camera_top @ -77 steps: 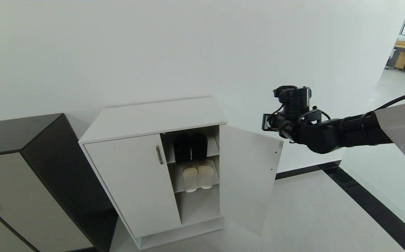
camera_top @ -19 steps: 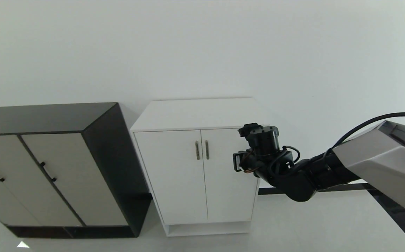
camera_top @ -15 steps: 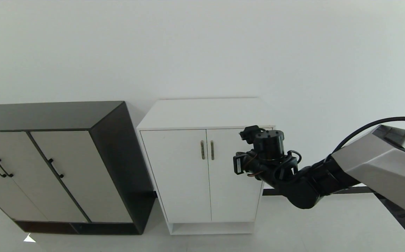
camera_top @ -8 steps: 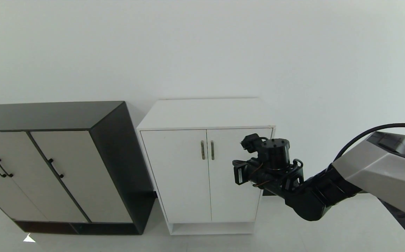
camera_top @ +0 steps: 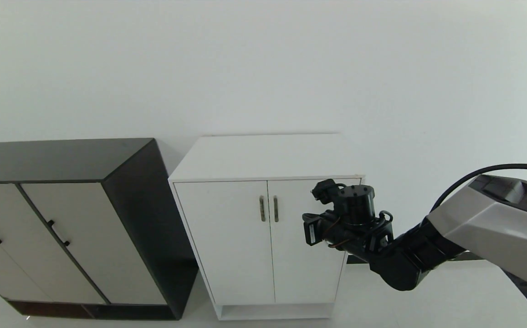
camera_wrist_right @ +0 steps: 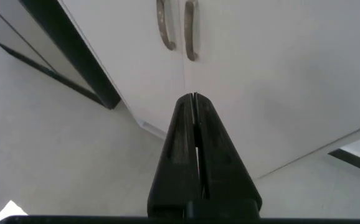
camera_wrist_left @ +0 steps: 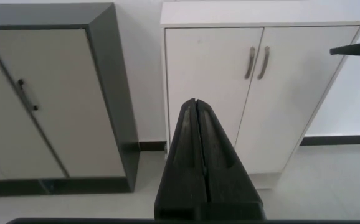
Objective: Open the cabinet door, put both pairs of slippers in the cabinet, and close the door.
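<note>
Right gripper (camera_wrist_right: 194,99), clenched with fingers pressed together and nothing held, is shown just before the white cabinet (camera_top: 245,157). The two doors (camera_top: 227,241) of this cabinet are seen shut. The paired handles (camera_wrist_right: 190,31) lie just beyond the fingertips; whether the door is touched cannot be told. Left gripper (camera_wrist_left: 195,102), likewise clenched and empty, is held farther back, with the white cabinet ahead of it and a dark cabinet (camera_wrist_left: 114,93) beside that.

A plain white wall (camera_top: 263,68) is filling the back of the room under soft, even light. A black cabinet (camera_top: 149,218) with three pale doors (camera_top: 99,255) and black handles (camera_top: 57,233) is standing against it on a glossy pale floor (camera_top: 404,314), with a dark skirting strip (camera_wrist_left: 339,140) running along the wall's foot.
</note>
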{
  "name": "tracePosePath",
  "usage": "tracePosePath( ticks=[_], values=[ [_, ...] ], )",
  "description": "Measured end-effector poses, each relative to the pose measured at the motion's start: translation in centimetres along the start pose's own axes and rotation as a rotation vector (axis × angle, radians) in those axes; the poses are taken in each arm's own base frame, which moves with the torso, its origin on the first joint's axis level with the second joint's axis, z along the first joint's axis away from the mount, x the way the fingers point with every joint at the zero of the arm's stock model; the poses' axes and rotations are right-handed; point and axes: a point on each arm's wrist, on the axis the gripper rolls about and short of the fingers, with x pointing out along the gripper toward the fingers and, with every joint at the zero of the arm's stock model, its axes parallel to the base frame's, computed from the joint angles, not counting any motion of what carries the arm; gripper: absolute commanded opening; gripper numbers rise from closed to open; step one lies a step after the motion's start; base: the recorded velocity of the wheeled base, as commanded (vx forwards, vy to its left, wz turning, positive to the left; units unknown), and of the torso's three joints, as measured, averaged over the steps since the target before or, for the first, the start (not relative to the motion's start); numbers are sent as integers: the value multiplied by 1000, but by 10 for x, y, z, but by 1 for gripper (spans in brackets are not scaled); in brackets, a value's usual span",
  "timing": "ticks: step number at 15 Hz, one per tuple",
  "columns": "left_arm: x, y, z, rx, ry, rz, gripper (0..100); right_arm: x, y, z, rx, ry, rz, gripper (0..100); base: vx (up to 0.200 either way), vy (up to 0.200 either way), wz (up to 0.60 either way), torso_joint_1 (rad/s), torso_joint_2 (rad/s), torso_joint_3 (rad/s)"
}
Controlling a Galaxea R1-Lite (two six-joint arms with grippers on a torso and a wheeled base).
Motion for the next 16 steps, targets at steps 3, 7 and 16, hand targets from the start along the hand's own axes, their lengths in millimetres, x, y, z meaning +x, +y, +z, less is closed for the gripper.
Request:
tracePosePath(
  ticks=[3,7,16],
  values=[
    [0,0,0,0,0,0,0,1,1,-4,-2,12,1,0,200,0,0,7,4,2],
    [0,0,0,-1,0,0,0,2,2,-8,-3,23,4,0,100,0,0,1,1,1],
    [0,0,0,3,0,-1,0,21,-2,-7,5,-5,7,0,0,0,0,0,0,0]
  ],
)
